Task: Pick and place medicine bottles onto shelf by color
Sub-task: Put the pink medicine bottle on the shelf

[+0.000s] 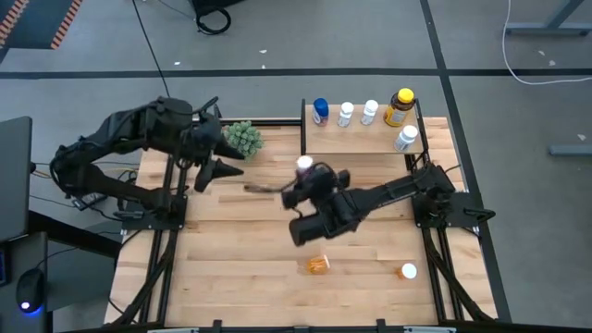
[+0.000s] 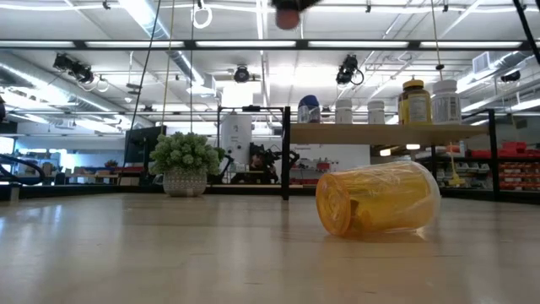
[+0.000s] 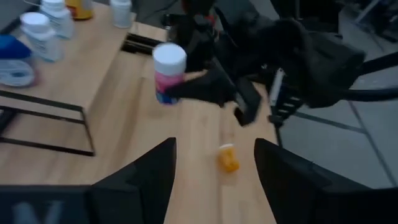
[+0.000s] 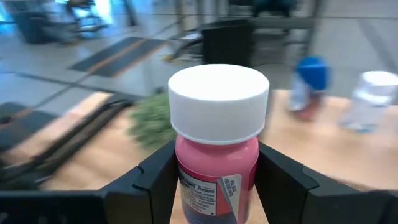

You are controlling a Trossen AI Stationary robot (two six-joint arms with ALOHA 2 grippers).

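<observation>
My right gripper [image 4: 217,177] is shut on a pink medicine bottle with a white cap [image 4: 217,102], held over the middle of the table [image 1: 303,165], in front of the shelf. The light-wood shelf [image 1: 356,141] carries a blue bottle [image 1: 320,111], two white bottles [image 1: 346,114], an amber bottle with a yellow cap [image 1: 400,107] and another white one [image 1: 406,139]. An orange bottle [image 1: 318,265] lies on its side on the table; a second small bottle [image 1: 408,271] stands to its right. My left gripper [image 3: 214,180] is open, at the table's left [image 1: 220,171], touching nothing. My right gripper pinches the pink bottle's body [image 4: 214,158] just below the white cap, one finger [image 4: 155,177] on each side. The fingers reach it roughly level, from the table's near right. The bottle stands upright and is lifted clear of the table.
A green spiky plant [image 1: 243,139] in a pot stands left of the shelf, near my left gripper. The shelf's black upright edge [image 1: 303,125] faces the plant. Bare slatted tabletop [image 1: 231,250] lies at the near left.
</observation>
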